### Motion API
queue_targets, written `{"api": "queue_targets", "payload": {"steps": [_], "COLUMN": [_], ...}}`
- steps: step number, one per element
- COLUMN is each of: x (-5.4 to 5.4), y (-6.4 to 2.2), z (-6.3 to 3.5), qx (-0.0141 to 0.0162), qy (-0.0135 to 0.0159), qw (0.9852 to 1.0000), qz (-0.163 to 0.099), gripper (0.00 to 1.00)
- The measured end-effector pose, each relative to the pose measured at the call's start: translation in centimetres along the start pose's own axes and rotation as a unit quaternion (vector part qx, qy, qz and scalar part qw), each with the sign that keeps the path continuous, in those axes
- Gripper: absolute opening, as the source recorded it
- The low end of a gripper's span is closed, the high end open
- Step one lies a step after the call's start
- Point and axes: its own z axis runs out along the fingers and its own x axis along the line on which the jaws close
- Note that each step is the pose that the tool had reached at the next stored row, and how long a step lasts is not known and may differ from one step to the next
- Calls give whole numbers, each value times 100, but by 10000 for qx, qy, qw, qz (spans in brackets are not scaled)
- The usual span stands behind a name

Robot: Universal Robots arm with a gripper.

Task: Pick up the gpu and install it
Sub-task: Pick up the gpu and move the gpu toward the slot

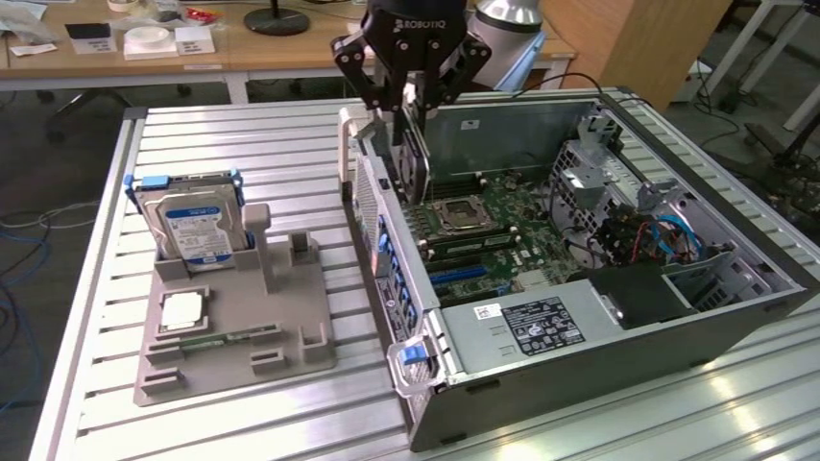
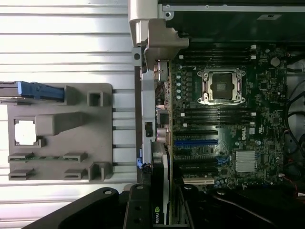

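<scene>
Exterior view has my claw (image 1: 413, 98) closed on the gpu (image 1: 414, 154), pinching the card edge-on so it hangs straight down from my fingers. ROBOTIQ (image 1: 423, 23) is printed across the claw body. In the wrist view the black cooler carries the NVIDIA logo (image 2: 157, 217).

The card is up in the air just inside the rear wall of the open computer case (image 1: 717, 317), above the motherboard (image 1: 500, 240) and touching nothing, so I'd say I'm mid-carry, not yet seated. My guess is that seating it calls for getting the contact edge parallel to the blue slot (image 2: 195, 142), with the bracket toward the rear wall.

Out on the worktop (image 1: 230, 144), the grey holder (image 1: 244, 336) carries the hard drive (image 1: 192, 230). Its label is too small to read.
</scene>
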Motion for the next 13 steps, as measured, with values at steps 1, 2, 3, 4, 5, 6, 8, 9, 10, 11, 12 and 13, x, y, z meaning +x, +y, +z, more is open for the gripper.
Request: {"api": "queue_targets", "payload": {"steps": [1,2,3,4,5,6,8,9,10,11,12,13], "x": [-12,-25,-37,-49,-60,-71,-91,-101,-110,-119,-129,-138], "y": [4,9,13,17,22,26,36,42,48,55,60,67], "z": [0,1,1,2,2,2,3,4,5,5,5,5], "qx": [0,0,0,0,0,0,0,0,0,0,0,0], "qy": [0,0,0,0,1,0,0,0,0,0,0,0], "qw": [10000,10000,10000,10000,10000,10000,10000,10000,10000,10000,10000,10000], "qz": [0,0,0,0,0,0,0,0,0,0,0,0], "gripper": [27,27,27,27,27,27,27,27,27,27,27,27]}}
